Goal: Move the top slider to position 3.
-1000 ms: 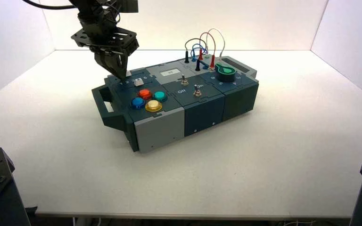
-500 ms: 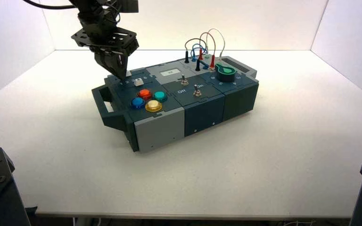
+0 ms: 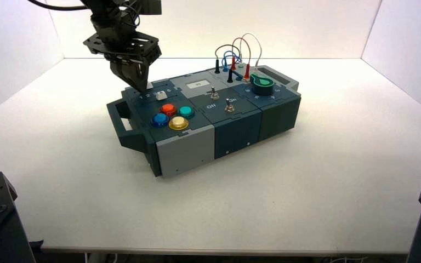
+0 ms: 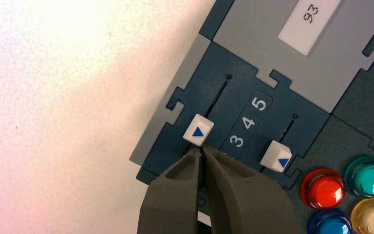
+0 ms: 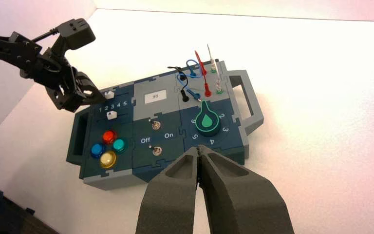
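The top slider (image 4: 198,130) is a small white knob with a blue triangle, in the slot on the dark blue panel's outer side. It stands about level with the printed 3 (image 4: 236,141), slightly to its low side. My left gripper (image 4: 202,151) is shut, and its tips touch the knob's low-number side. From above, the left gripper (image 3: 141,87) points down at the box's far left corner, where the knob (image 3: 149,85) peeks out beside it. My right gripper (image 5: 198,152) is shut and empty, held back from the box's near side.
The second white slider (image 4: 276,156) sits near the digit 3. Red (image 4: 322,187), teal (image 4: 367,174), blue and yellow round buttons lie close by. A display reading 93 (image 4: 311,13), two toggle switches, a green knob (image 3: 262,83) and wires (image 3: 235,55) fill the box.
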